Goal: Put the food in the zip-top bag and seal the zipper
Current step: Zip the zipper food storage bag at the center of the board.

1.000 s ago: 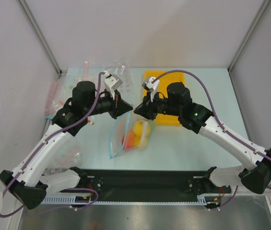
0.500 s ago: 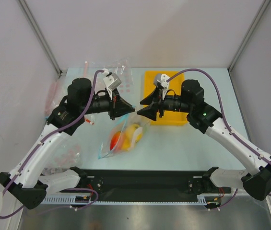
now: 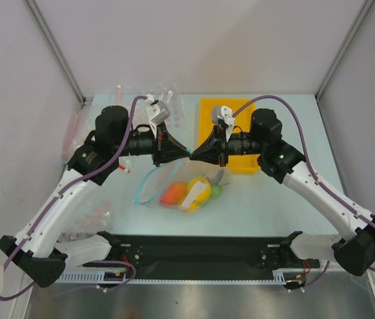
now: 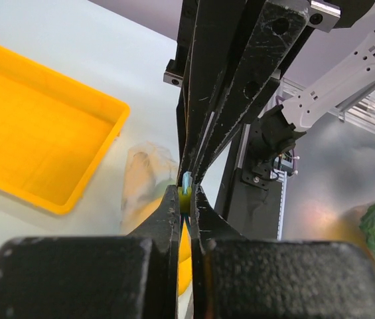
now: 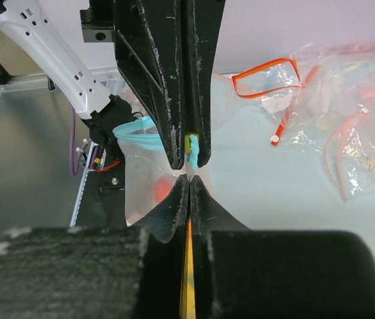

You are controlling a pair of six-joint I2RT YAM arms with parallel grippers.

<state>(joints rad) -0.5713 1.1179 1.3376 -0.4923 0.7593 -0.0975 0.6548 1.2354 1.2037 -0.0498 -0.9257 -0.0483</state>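
Note:
The zip-top bag (image 3: pixel 182 188) hangs below both grippers, which meet tip to tip above the table's middle. Through it I see a red-orange fruit (image 3: pixel 172 193), a yellow fruit (image 3: pixel 198 191) and a green vegetable (image 3: pixel 216 191); I can also make out the grey fish. The teal zipper (image 3: pixel 142 188) loops out to the left. My left gripper (image 3: pixel 184 153) is shut on the zipper (image 4: pixel 186 179) at a yellow-green slider. My right gripper (image 3: pixel 196 155) is shut on the bag's clear edge right beside it (image 5: pixel 189 179). The red fruit (image 5: pixel 164 189) shows through the plastic below.
A yellow tray (image 3: pixel 241 106) lies behind the right gripper and shows in the left wrist view (image 4: pixel 34 146). Clear bags with pink-red strips lie at the back left (image 3: pixel 164 100) and along the left wall (image 3: pixel 81 126). The black base rail (image 3: pixel 200 252) runs along the near edge.
The two grippers have closed the gap between them and now touch tip to tip. The bag has swung right, and the food now lies spread sideways, with the green piece showing.

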